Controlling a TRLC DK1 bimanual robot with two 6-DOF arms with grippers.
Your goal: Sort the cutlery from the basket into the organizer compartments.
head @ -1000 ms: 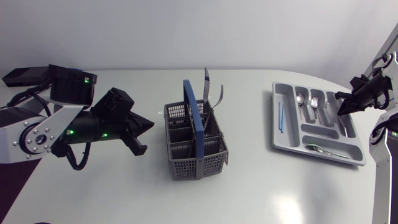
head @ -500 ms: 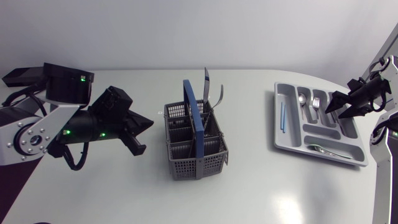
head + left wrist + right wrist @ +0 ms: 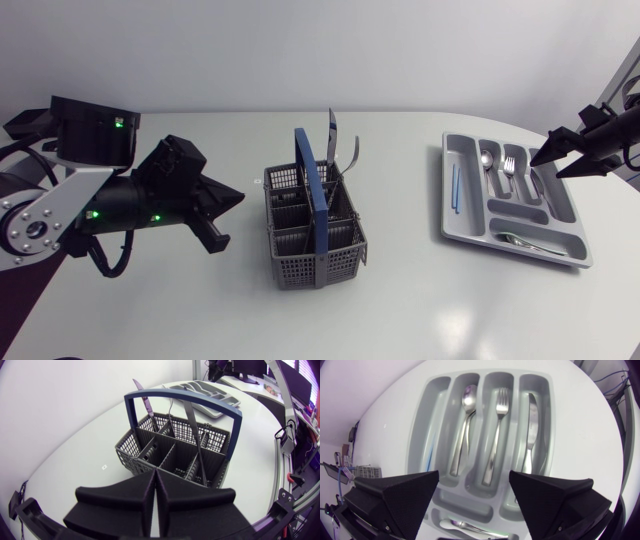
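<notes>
- Left gripper point(image 3: 154, 477), at the left of the frame: clenched with nothing in it, its tips pointing at the basket from nearby.
- White table point(image 3: 150, 310): it carries everything.
- Basket point(image 3: 315, 268), centre: grey with a blue handle; a knife point(image 3: 331, 135) and a fork point(image 3: 350, 160) stand in its far compartments.
- Organizer point(image 3: 444, 200), right: a spoon point(image 3: 462, 435), a second fork point(image 3: 497, 435) and a second knife point(image 3: 530, 435) each lie in their own long slot.
- Right gripper point(image 3: 474, 474), at the right edge above the organizer: fingers spread, holding nothing.

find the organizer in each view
Head view: organizer at the table's right end, under the right gripper.
Left wrist view: organizer far off, beyond the basket.
Right wrist view: organizer right beneath the open right gripper.
Shared landmark: the fork lying in it, head and right wrist views.
</notes>
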